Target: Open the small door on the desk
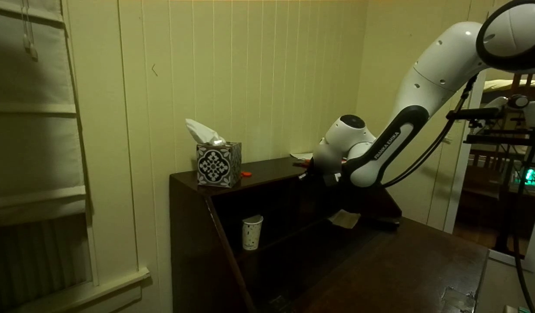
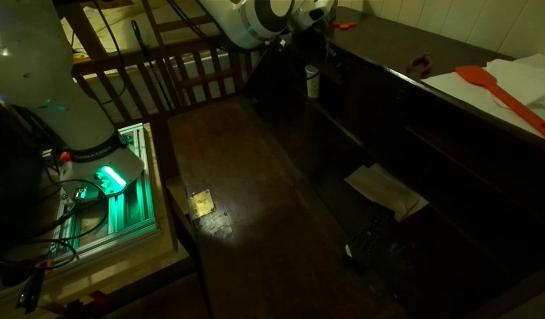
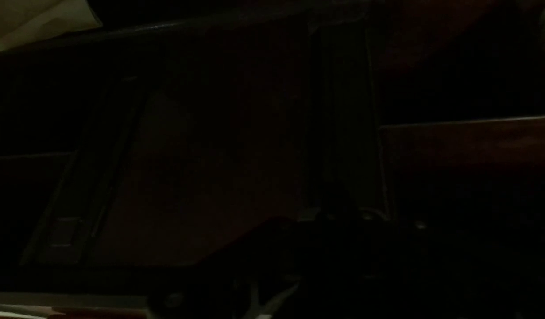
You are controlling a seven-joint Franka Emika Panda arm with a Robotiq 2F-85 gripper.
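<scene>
The dark brown desk (image 1: 423, 265) stands against the wall with its writing surface folded down; this surface also shows in an exterior view (image 2: 245, 177). In the very dark wrist view, a reddish-brown panel that looks like the small door (image 3: 219, 155) sits between two darker uprights, flanked by open cubbyholes. My gripper (image 1: 321, 177) is just under the front edge of the desk top, at the cubbyhole front. In the wrist view the gripper (image 3: 338, 217) overlaps the lower end of the right upright. Its fingertips are lost in shadow, so I cannot tell whether they touch or hold a knob.
A patterned tissue box (image 1: 218, 165) stands on the desk top. A speckled paper cup (image 1: 252, 232) stands on the inner shelf ledge, and a folded brown paper (image 2: 385, 190) lies on the desk. A red spatula (image 2: 511, 97) and a brown ring-shaped thing (image 2: 419, 66) lie on top.
</scene>
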